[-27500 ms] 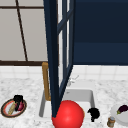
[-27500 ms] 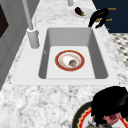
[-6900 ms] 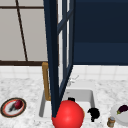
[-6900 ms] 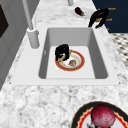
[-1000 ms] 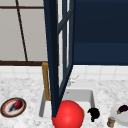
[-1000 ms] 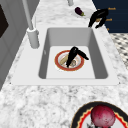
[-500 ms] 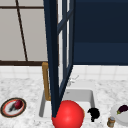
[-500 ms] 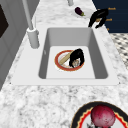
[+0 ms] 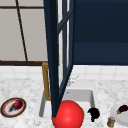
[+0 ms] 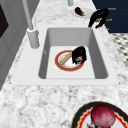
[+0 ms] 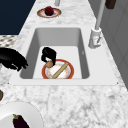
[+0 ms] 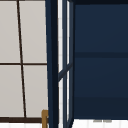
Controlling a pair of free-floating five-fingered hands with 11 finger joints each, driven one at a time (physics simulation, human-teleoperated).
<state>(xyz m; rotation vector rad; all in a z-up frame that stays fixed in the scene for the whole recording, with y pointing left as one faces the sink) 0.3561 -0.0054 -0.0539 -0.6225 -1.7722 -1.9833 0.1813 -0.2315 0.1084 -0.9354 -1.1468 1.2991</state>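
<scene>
— Two containers matter for us here, yes? Where is the left robot hand (image 11: 48, 54) now?

— It is low inside the sink (image 10: 67, 35), directly above the red-rimmed plate (image 10: 57, 60) on the sink floor. Under it is the small brown lump (image 11: 49, 64), perhaps a piece of food. The robot hand touches the lump from above, but we cannot tell if it is clamped on it or only rests on it.

— How should we do this well, in our opinion?

— We think the robot hand must stay straight over the lump and close on it from both sides, not push it along. The wooden stick (image 11: 60, 70) lies across the same plate, just beside the lump, so we should keep off it. A sideways push could slide the plate or roll the stick. If we lift, we would go straight up, away from the sink walls.

— And the right robot hand (image 10: 98, 16)?

— It hangs in the air off the table's (image 10: 50, 100) front edge, near the right end of the sink. Its fingers are loose and apart, with nothing in them.

— What do the other containers hold?

— The dark plate (image 10: 80, 117) on the table, left of the sink, carries a red onion. The white plate (image 11: 30, 112) on the right side carries an eggplant (image 11: 20, 122). The sink itself holds the red-rimmed plate with the stick and the lump, and the faucet (image 10: 32, 37) stands at its back edge.
</scene>
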